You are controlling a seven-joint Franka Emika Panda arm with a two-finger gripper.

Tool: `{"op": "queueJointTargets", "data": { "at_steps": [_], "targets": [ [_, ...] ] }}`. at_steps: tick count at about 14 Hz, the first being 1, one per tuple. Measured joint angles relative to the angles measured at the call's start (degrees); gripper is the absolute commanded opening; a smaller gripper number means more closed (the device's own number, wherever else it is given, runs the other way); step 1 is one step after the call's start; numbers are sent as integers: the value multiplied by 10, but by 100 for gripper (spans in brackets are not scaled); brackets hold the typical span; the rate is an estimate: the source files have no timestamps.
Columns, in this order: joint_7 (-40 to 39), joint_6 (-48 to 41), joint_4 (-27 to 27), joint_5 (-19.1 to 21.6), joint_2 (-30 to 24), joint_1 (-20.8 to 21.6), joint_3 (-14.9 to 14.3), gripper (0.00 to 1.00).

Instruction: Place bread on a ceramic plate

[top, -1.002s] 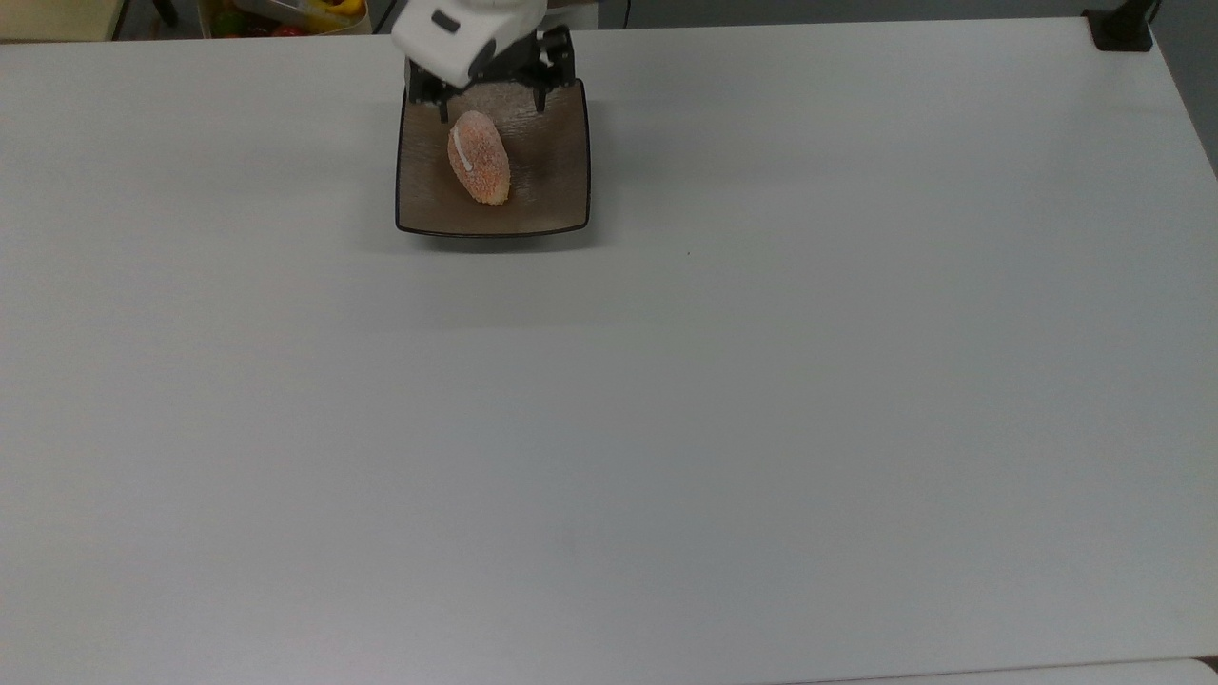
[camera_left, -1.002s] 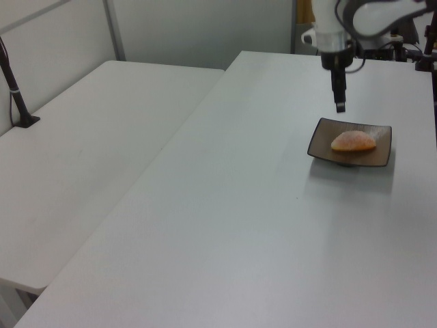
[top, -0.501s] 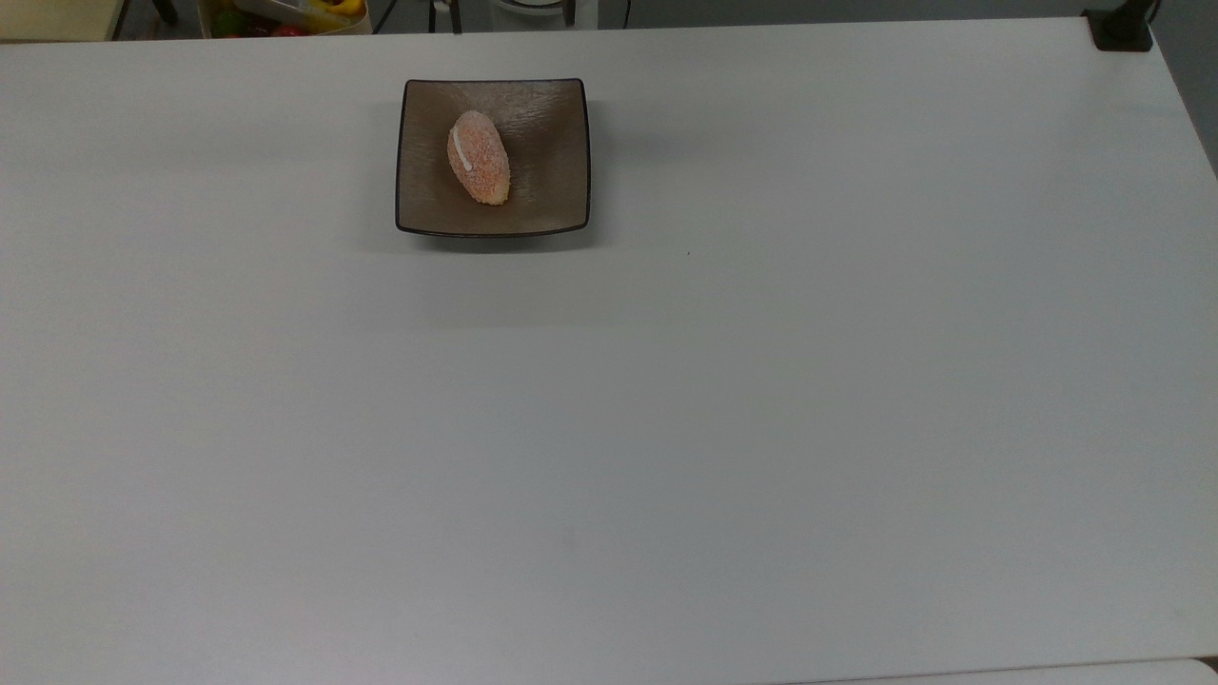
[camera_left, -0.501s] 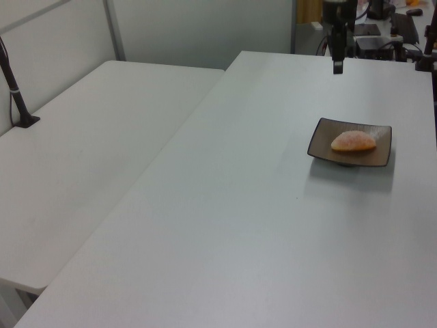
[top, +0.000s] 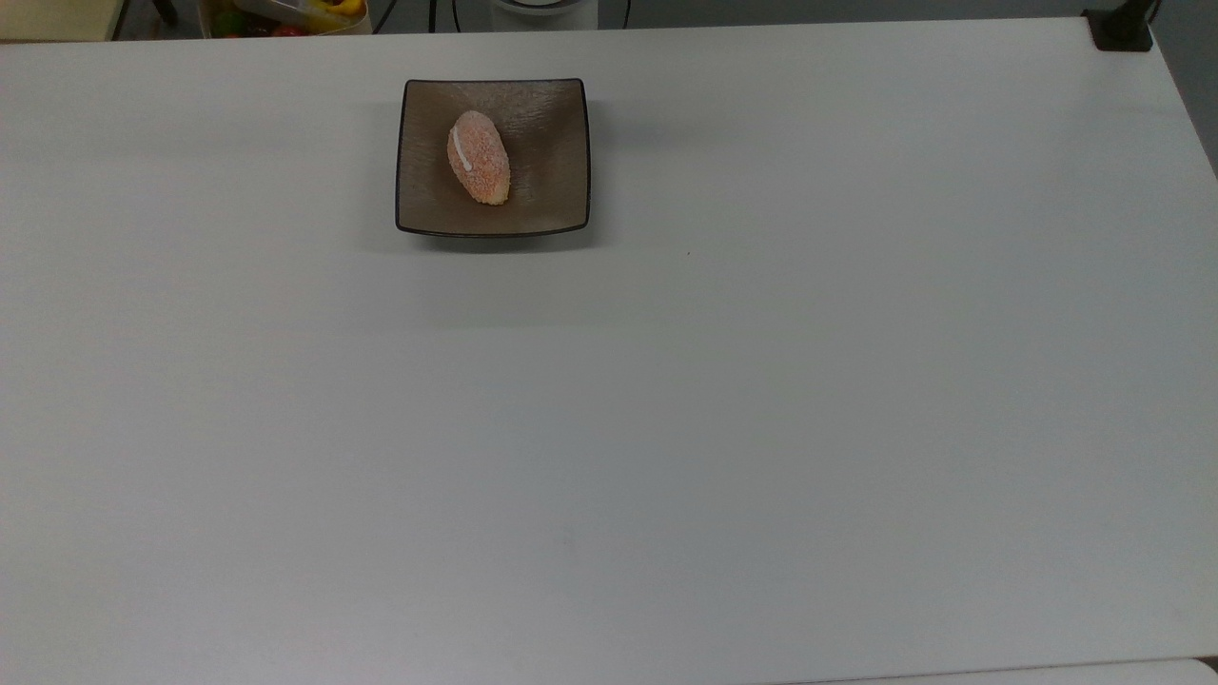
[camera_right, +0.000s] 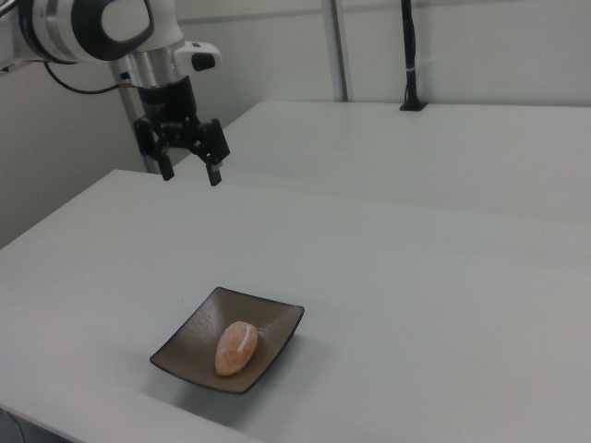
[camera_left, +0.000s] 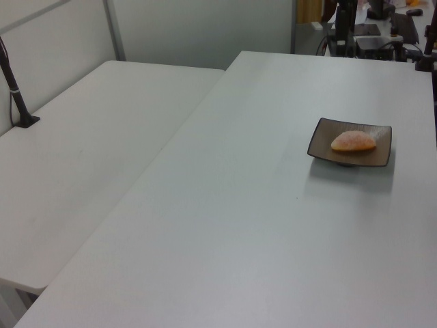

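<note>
Right view gave me the gripper (camera_right: pixel 188 172) hanging in the air well above and beyond the plate (camera_right: pixel 189 346), its two black fingers (camera_right: pixel 213 173) spread apart with nothing between them. I saw the bread (camera_right: pixel 235 347) lying inside the plate, resting on its shallow centre, white stripe up. From the top view I read the bread (top: pixel 478 157) lying lengthwise, slightly toward the top view's left of the plate's (top: pixel 542 162) middle, and the plate sat near the far edge of the white bench (top: pixel 666 400). On the left view the bread (camera_left: pixel 353 141) lay across the plate (camera_left: pixel 324 145), and a second white bench (camera_left: pixel 89 150) stood alongside.
</note>
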Motion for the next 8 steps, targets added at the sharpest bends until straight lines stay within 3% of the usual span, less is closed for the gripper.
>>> {"op": "queueJointTargets", "data": {
  "at_steps": [3,8],
  "targets": [
    [-2,80,-1,11,5,6,-26,100],
    [-2,104,-1,47,9,7,-40,100]
  ]
}}
